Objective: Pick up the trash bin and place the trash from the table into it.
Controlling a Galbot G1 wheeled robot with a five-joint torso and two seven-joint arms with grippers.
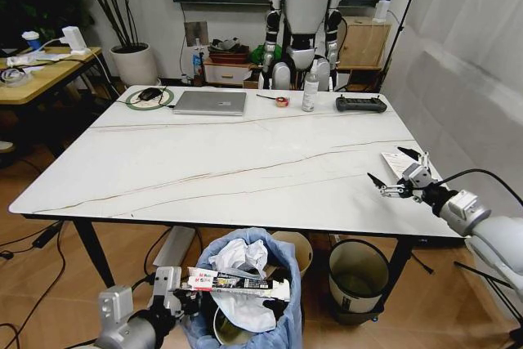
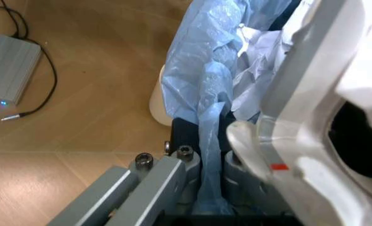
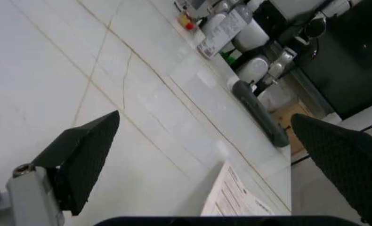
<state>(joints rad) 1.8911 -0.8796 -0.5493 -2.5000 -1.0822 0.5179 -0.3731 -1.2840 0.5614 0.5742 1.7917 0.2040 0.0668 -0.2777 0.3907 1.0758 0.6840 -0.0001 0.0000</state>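
The trash bin point(image 1: 245, 284), lined with a crinkled light-blue bag point(image 2: 202, 80), hangs below the front edge of the white marble table point(image 1: 229, 161). My left gripper point(image 1: 184, 293) is shut on its bag-covered rim, the fingers point(image 2: 173, 174) pinching the blue plastic. Inside the bin lie crumpled white paper point(image 1: 241, 255) and a long red-and-white wrapper point(image 1: 237, 284). My right gripper point(image 1: 392, 171) stands open at the table's right edge, just above a white printed slip of paper point(image 1: 389, 161). That slip point(image 3: 236, 200) lies between the wide-spread black fingers point(image 3: 85, 150).
At the table's far side are a silver laptop point(image 1: 210, 102), a coiled cable with a mouse point(image 1: 149, 96), a red tape roll point(image 1: 282, 101), a clear spray bottle point(image 1: 310, 91) and a black controller point(image 1: 360, 104). A grey-and-black bin point(image 1: 358, 274) stands under the table's right front.
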